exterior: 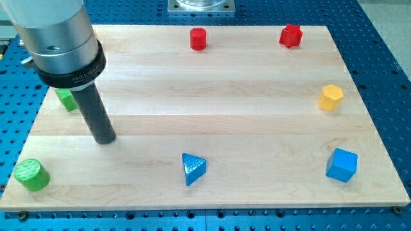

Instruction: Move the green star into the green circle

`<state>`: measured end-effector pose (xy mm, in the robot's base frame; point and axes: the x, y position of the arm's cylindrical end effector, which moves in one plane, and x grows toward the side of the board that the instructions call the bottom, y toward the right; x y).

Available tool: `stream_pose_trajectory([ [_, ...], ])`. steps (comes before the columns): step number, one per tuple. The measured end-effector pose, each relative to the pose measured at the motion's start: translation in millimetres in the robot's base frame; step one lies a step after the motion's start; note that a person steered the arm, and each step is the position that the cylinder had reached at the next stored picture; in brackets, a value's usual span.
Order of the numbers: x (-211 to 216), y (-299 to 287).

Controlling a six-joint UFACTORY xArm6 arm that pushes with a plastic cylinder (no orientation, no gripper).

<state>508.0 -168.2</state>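
A green block [65, 101] lies at the view's left edge, mostly hidden behind my rod, so its shape cannot be made out; it may be the green star. The green circle [31, 175], a round cylinder, stands at the view's bottom left corner. My tip [104, 138] rests on the board just right of and below the hidden green block, and above and right of the green circle. It touches neither as far as I can see.
A red cylinder [198, 39] and a red star [290, 36] sit at the view's top. A yellow block [331, 97] and a blue cube [341, 165] are at the right. A blue triangle [192, 168] lies at the bottom centre.
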Motion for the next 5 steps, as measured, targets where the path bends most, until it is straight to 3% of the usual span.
stream_pose_trajectory([
  [2, -13, 3],
  [3, -94, 3],
  [4, -136, -39],
  [5, -81, -58],
])
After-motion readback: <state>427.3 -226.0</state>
